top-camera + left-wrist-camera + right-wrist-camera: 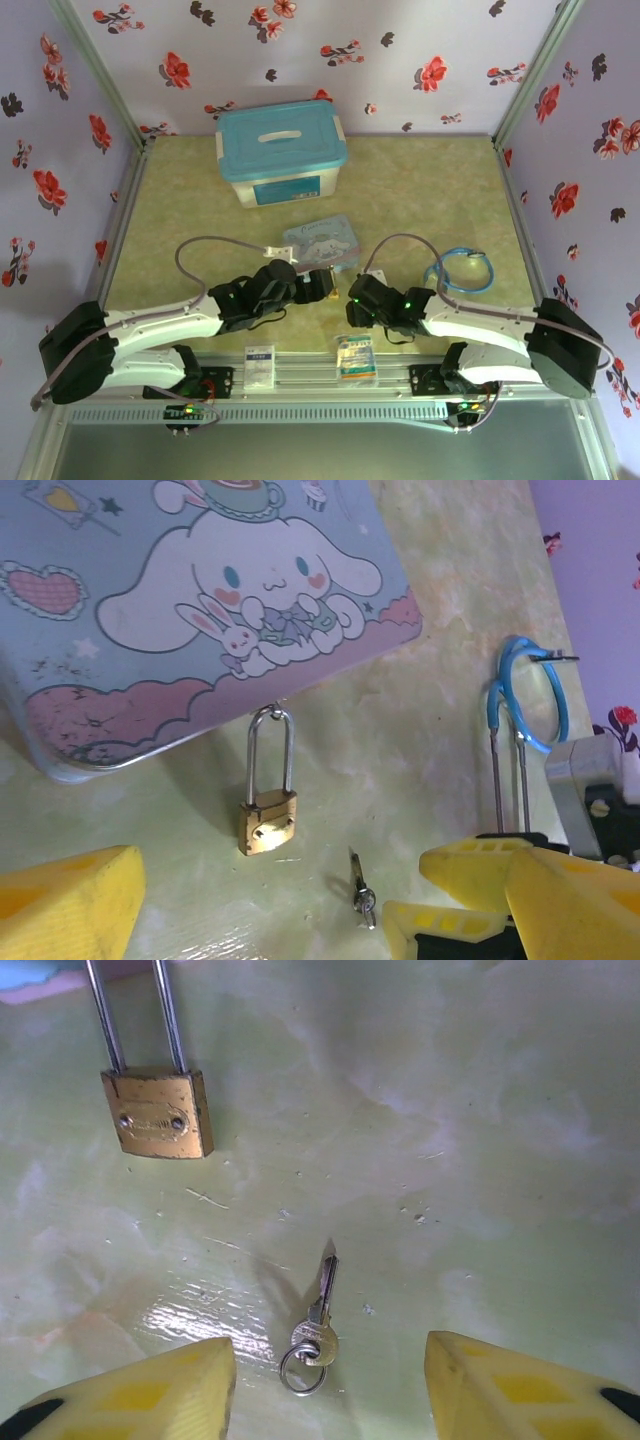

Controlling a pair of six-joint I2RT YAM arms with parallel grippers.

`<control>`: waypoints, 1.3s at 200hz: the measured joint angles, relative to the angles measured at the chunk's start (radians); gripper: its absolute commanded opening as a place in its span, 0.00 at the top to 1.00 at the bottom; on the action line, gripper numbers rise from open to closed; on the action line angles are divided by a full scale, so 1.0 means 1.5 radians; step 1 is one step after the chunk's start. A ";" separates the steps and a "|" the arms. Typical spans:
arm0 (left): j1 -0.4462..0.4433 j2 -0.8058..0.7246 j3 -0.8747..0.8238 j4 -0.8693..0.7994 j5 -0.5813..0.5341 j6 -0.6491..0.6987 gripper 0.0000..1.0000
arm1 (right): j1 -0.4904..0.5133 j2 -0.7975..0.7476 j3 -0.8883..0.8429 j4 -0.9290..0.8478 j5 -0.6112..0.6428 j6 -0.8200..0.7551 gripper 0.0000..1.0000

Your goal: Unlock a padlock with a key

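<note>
One green-yellow table [420, 190] carries everything. Two arms reach in from the near edge, their claws close together at mid-table. There is one storage box [281, 152] at the back, with a white body and a teal lid; its front label is too small to read. One light-blue tin [200, 610] lies just beyond the claws. It shows a white long-eared cartoon animal, a small rabbit, hearts and stars, with script lettering across the top. One coil of blue cable [462, 270] sits to the right. Two small printed packets [260, 364] [355, 358] lie at the near edge, their text unreadable.

The left gripper [320, 285] stands spread wide with nothing in it. The right gripper [328, 1342] is also parted, its yellow fingers [150, 1390] either side of the key without touching it.

One padlock [157, 1112] lies flat, its shackle top at the tin's edge; the stamp on its brass body is illegible. One key [320, 1305], with a small ring on its head, lies near the padlock, apart from it.
</note>
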 measured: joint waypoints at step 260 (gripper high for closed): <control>-0.004 0.001 -0.038 0.042 -0.027 -0.046 0.17 | 0.034 0.049 -0.049 0.112 0.030 0.026 0.96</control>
